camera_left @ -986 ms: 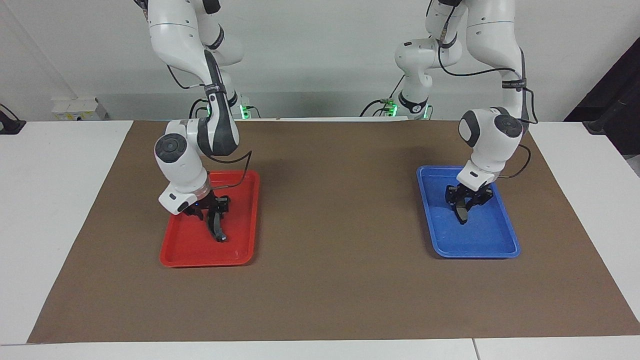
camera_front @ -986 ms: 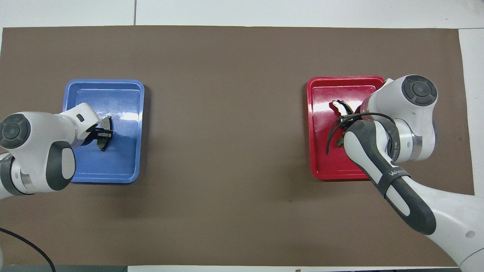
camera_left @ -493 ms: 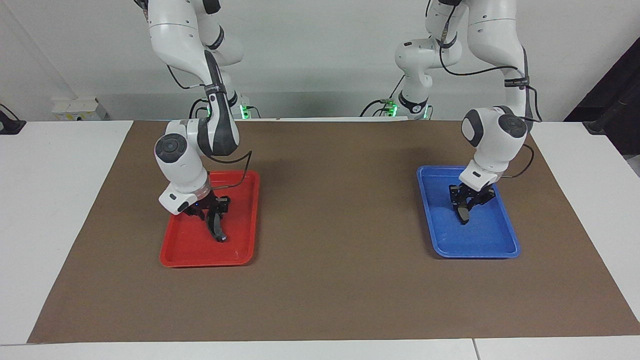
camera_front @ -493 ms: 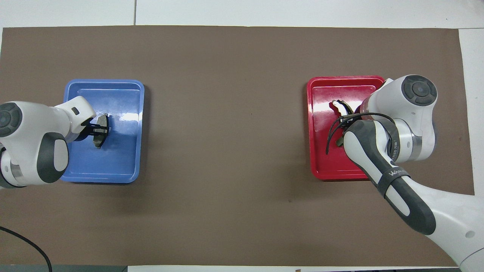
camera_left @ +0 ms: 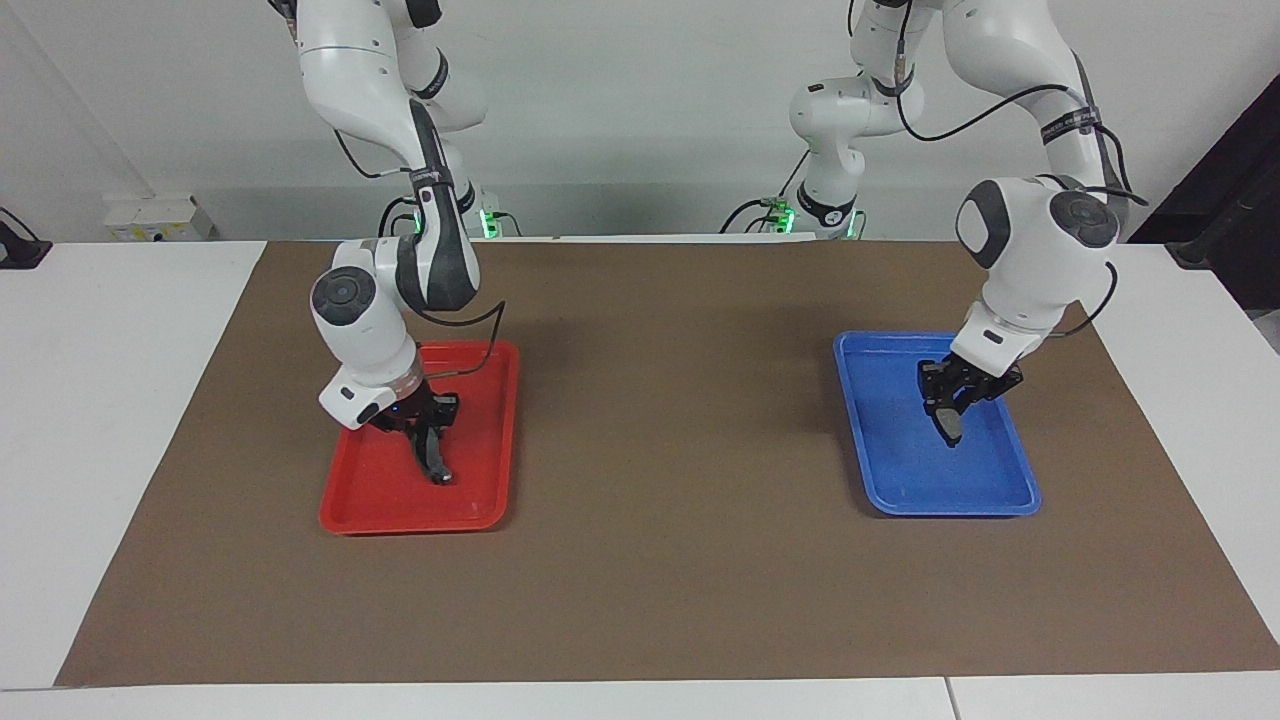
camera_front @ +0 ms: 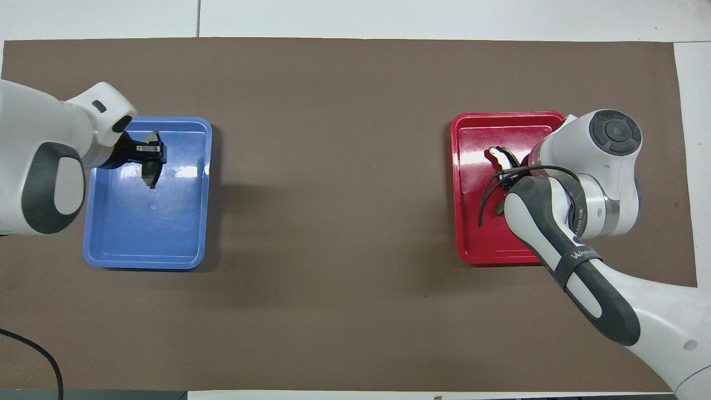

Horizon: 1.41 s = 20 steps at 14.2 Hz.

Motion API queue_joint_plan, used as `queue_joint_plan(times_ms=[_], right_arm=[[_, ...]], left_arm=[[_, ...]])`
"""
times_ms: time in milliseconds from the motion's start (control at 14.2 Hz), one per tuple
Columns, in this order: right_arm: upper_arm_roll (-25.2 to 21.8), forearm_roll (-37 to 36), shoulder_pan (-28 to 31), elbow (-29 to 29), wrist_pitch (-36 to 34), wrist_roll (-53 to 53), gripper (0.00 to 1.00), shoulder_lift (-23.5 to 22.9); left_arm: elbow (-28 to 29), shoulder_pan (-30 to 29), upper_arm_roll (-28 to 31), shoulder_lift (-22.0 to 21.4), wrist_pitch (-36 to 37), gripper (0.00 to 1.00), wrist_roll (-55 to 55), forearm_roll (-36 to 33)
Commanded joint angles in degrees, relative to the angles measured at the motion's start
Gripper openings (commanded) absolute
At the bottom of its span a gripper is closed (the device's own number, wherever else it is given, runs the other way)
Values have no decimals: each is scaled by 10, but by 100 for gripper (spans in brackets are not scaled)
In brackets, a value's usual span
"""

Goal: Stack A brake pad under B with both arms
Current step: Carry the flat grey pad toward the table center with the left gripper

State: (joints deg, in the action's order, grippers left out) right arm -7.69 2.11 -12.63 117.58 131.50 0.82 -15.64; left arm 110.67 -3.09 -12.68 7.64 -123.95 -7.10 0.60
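Over the red tray [camera_left: 350, 505] at my right arm's end of the worktop, my right gripper [camera_left: 428, 432] is clamped on B [camera_left: 434, 462], its tip low in the tray. My left gripper [camera_left: 958, 402] pinches A brake pad [camera_left: 949, 425] clear above the blue tray [camera_left: 890, 480], ready to go underneath.

The blue tray [camera_front: 183, 233] looks like smooth, shiny plastic, with bright spots of light on its floor. The red tray [camera_front: 472, 233] is the same kind of shiny plastic. The brown mat [camera_left: 660, 560] under them is dull and flat, like paper or thin felt. The worktop [camera_left: 100, 420] is white, smooth and a little shiny. The arms have smooth, glossy white shells with dark grey parts. The short pad [camera_left: 950, 425] looks dull, dark and rough. The curved piece [camera_left: 433, 455] looks dark and dull too.
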Motion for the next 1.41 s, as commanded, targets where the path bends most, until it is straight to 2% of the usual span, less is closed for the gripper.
queue_joint_plan(times_ms=[0, 211, 423, 493, 704, 845, 986, 1338], right_arm=[[1, 8, 4, -34, -34, 17, 2, 4], [1, 7, 4, -69, -76, 19, 2, 7], [1, 7, 7, -73, -84, 20, 2, 11], [1, 7, 8, -75, -86, 20, 1, 12], [1, 6, 16, -103, -119, 20, 1, 11], [0, 4, 21, -109, -124, 20, 1, 11], [0, 3, 30, -110, -124, 29, 1, 11], [1, 6, 35, -110, -126, 35, 1, 11]], left_arm=[[-13, 18, -65, 1, 13, 1, -126, -1], [-14, 33, -140, -3, 12, 1, -231, -6], [-8, 32, -226, 7, -24, 1, -374, -98], [-7, 36, -235, 19, -34, 1, -395, -110], [-5, 85, -239, 54, -66, 1, -448, -148], [-8, 116, -238, 100, -109, 1, -527, -224], [-33, 140, -238, 155, -118, 2, -598, -306], [-62, 172, -234, 208, -116, 2, -613, -322]])
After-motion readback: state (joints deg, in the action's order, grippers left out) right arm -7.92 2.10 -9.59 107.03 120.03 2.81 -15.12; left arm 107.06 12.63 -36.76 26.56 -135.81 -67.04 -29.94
